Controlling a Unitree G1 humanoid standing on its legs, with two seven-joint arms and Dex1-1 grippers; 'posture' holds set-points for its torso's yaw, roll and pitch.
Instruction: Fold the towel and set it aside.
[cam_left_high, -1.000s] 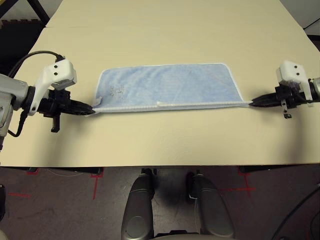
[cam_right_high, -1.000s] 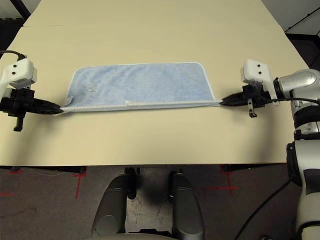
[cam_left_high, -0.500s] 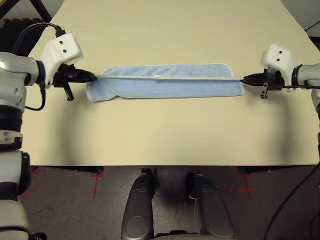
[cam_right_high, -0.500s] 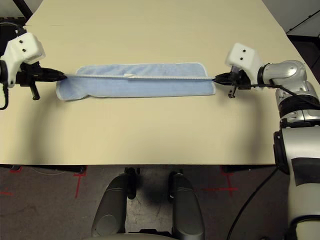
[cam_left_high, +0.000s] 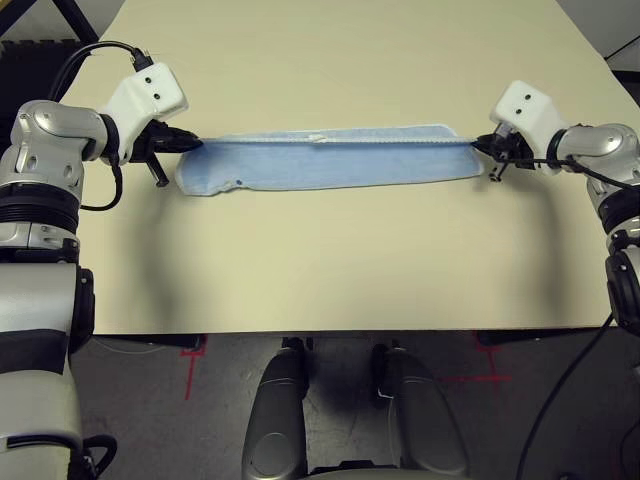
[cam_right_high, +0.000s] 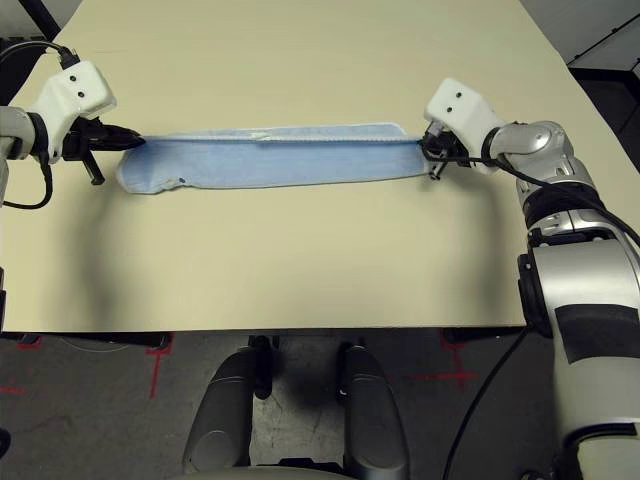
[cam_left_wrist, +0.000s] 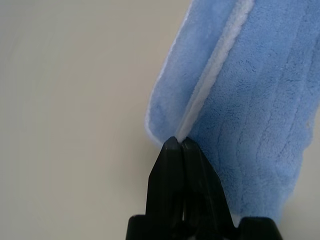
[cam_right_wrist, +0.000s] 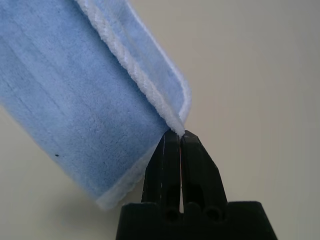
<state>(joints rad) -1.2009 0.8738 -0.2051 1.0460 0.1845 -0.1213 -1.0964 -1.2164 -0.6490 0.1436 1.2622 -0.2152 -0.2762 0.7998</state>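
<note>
Carried away from the robot since a second ago, the towel's (cam_left_high: 330, 160) near long edge is now held up just short of its far edge, so the cloth is doubled lengthwise into a narrow band on the bench (cam_left_high: 320, 270). Its long axis runs straight across, from the left pincer (cam_left_high: 190, 144) to the right pincer (cam_left_high: 478, 146), each clamped shut on one end corner of the carried edge. Both arms sit equally close, one at either end. I judge the coming move hinges on those two corners lining up over the far edge. Light-blue terry, white stitched edging; the lower layer bulges out rounded at the left end.
</note>
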